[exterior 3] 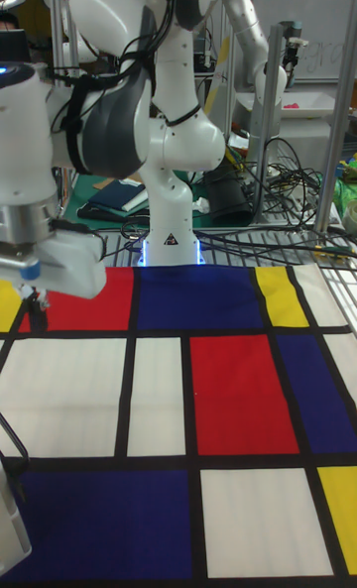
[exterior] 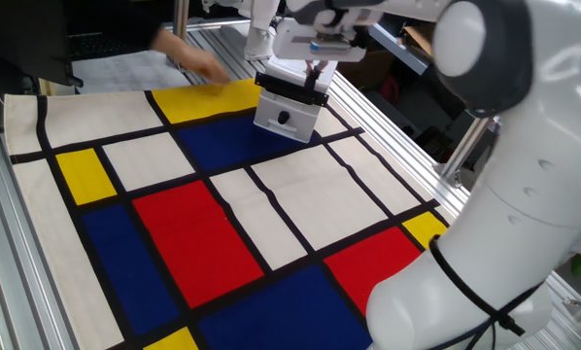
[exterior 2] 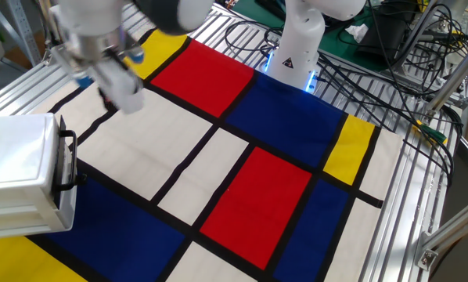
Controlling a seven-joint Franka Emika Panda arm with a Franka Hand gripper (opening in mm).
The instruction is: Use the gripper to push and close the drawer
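The drawer [exterior: 289, 105] is a small white box with a black top strip and a dark round knob [exterior: 284, 119]; it stands at the far edge of the patterned cloth. In the other fixed view the drawer [exterior 2: 21, 184] sits at the left, and its front looks flush with the body. My gripper [exterior: 316, 71] hovers in the air in front of the drawer, clear of it. From the other side the gripper [exterior 2: 118, 84] is blurred, raised and off to the right of the drawer, touching nothing. Its fingers look together and hold nothing. The tall fixed view shows the gripper [exterior 3: 36, 302] at the left edge.
A person's hand [exterior: 198, 60] is blurred behind the drawer to the left. The cloth [exterior: 222, 224] of red, blue, yellow and white panels covers the table. The arm's base [exterior 2: 297, 47] and a tangle of cables [exterior 2: 390, 47] lie at the far side, with metal rails [exterior: 397, 136] along the edges.
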